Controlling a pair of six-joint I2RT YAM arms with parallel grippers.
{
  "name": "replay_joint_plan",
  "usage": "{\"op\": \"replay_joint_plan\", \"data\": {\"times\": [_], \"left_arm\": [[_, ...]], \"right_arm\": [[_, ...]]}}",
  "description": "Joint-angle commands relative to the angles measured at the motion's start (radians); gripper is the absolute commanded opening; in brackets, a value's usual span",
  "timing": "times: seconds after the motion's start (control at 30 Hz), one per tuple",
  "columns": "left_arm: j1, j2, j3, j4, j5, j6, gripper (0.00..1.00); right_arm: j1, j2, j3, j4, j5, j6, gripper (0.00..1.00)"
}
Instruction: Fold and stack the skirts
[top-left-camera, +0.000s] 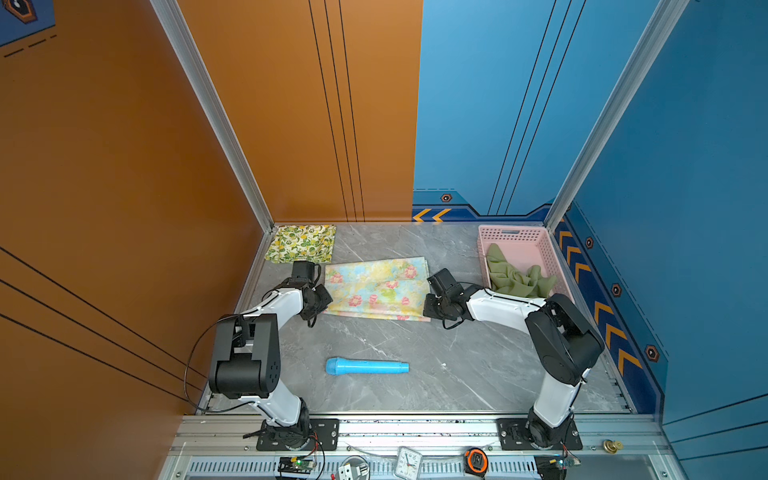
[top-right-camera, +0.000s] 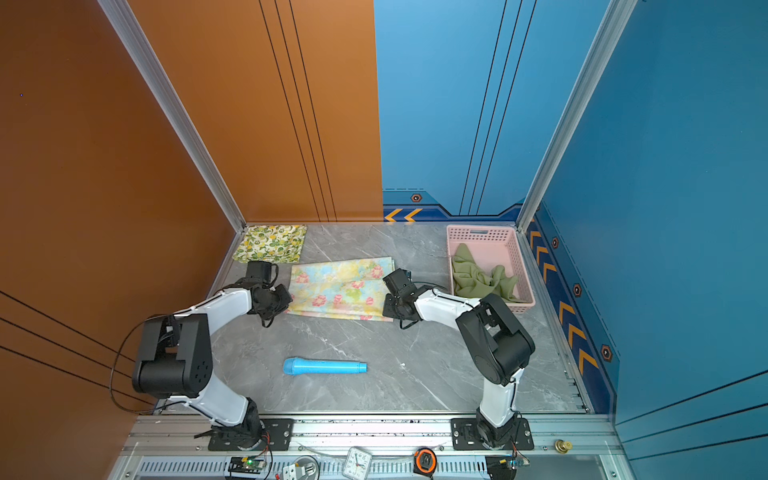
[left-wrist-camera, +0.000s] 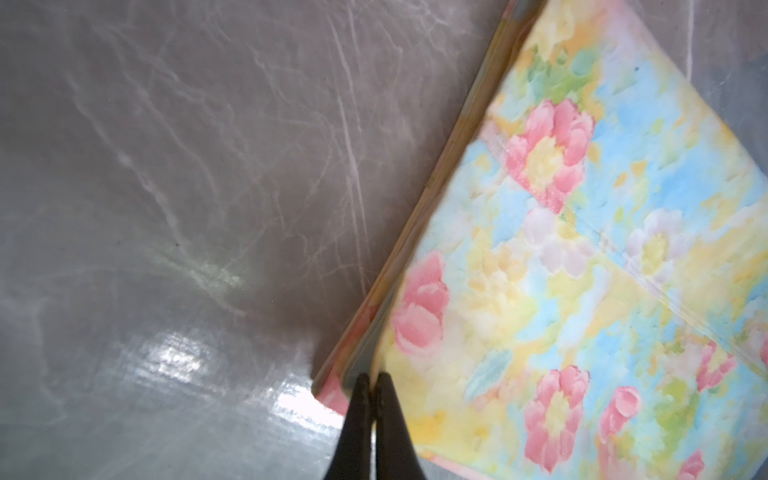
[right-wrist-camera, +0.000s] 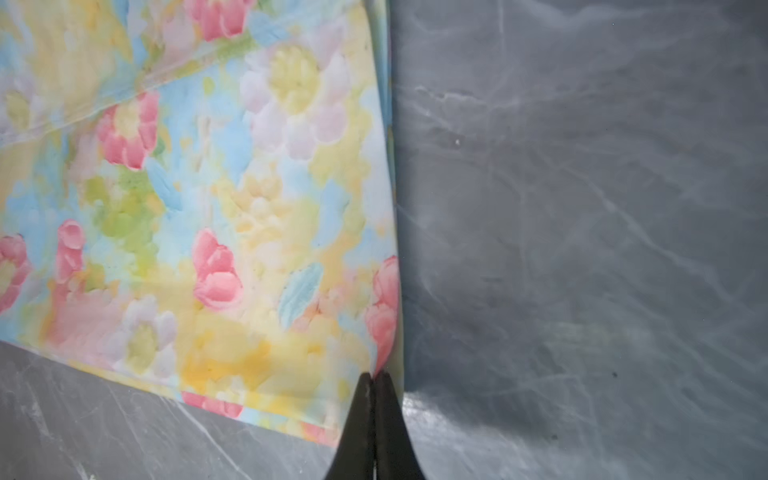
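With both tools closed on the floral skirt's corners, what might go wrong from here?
The left tool and right tool pinch only the very corner tips of the floral skirt, so cloth may slip out mid-fold. Stacked layers show at its edge; lower ones might stay behind. The lemon skirt nearby could get dragged.

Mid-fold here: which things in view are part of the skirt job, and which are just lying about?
Job: floral skirt, pinched by left tool and right tool; lemon-print skirt, folded; olive skirt, crumpled in pink basket.
Lying about: blue cylinder; clock; tape measure.
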Motion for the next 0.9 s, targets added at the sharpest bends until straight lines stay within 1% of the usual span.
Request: {"op": "replay_joint_plan", "data": {"times": [0.0, 0.13, 0.27, 0.57, 0.73, 0.87], "left_arm": [[0.007, 0.024, -0.012, -0.008, -0.019, -0.009, 0.00], [0.008, 0.020, -0.008, -0.007, -0.017, -0.012, 0.00], [0.008, 0.005, 0.005, -0.007, -0.009, -0.011, 0.00], [0.010, -0.055, 0.076, -0.073, -0.014, -0.001, 0.00], [0.010, -0.089, 0.069, -0.080, -0.011, 0.001, 0.00], [0.012, -0.089, 0.046, -0.080, -0.010, 0.000, 0.00]], "right_arm": [[0.008, 0.009, -0.010, -0.011, 0.030, 0.017, 0.00], [0.008, 0.009, -0.014, -0.016, 0.024, 0.013, 0.00], [0.009, -0.022, 0.002, -0.025, 0.026, 0.008, 0.00], [0.008, -0.117, 0.074, -0.124, 0.062, -0.025, 0.00], [0.012, -0.149, 0.072, -0.139, 0.069, -0.022, 0.00], [0.024, -0.158, 0.056, -0.140, 0.073, -0.009, 0.00]]}}
